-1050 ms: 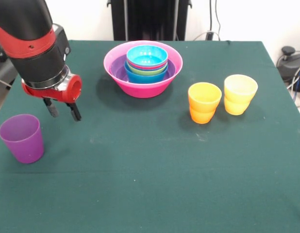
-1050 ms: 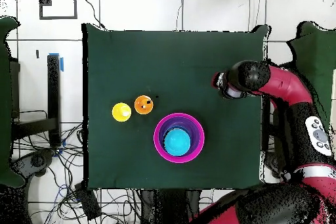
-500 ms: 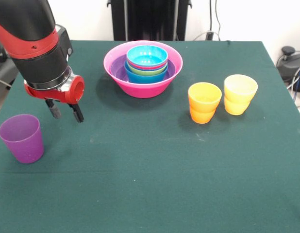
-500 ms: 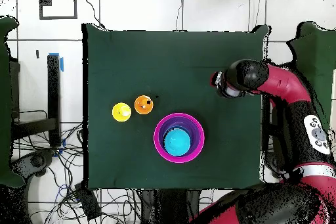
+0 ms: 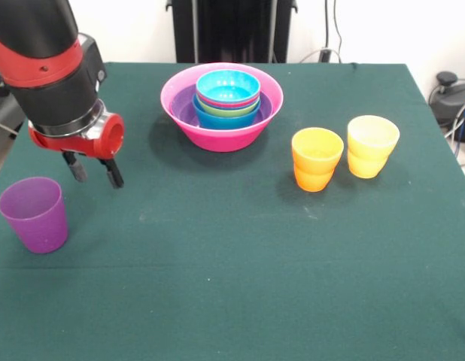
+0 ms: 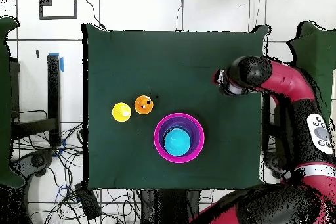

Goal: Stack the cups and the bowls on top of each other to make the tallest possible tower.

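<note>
Nested bowls (image 5: 227,96) behind; two cups (image 5: 317,159) right, third cup (image 5: 34,213) seemingly near-left.

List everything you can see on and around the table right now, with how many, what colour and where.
bowls: a nested pile, hot-pink outermost, then purple, blue, green, a red-pink rim and cyan on top; far middle of the table in the front view.
orange cup: one, orange, upright, on the right side, beside the yellow one.
yellow cup: one, yellow, upright, just right of the orange cup.
purple cup: one, translucent purple, upright, near the left edge.
table: one, dark green cloth.
cables: several, dark, on the floor beside the table in the overhead view.
arm: one, red and black, over the left side.
pincer: one, black fingers apart, empty, above the cloth just beyond and right of the purple cup.
</note>
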Controlling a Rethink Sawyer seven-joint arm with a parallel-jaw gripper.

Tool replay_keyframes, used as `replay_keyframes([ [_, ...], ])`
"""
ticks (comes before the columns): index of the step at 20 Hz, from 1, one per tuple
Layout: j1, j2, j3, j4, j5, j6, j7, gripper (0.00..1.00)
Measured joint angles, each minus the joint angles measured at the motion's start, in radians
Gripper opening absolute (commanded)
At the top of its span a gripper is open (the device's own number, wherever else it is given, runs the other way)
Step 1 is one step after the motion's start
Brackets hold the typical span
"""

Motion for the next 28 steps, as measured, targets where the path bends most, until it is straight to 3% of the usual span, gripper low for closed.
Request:
replay_keyframes([
  [13,0.002,-0.093,0.008,-0.063,-0.006,0.106,-0.037,1.0],
  [28,0.045,-0.034,0.029,-0.261,-0.012,0.162,-0.048,1.0],
])
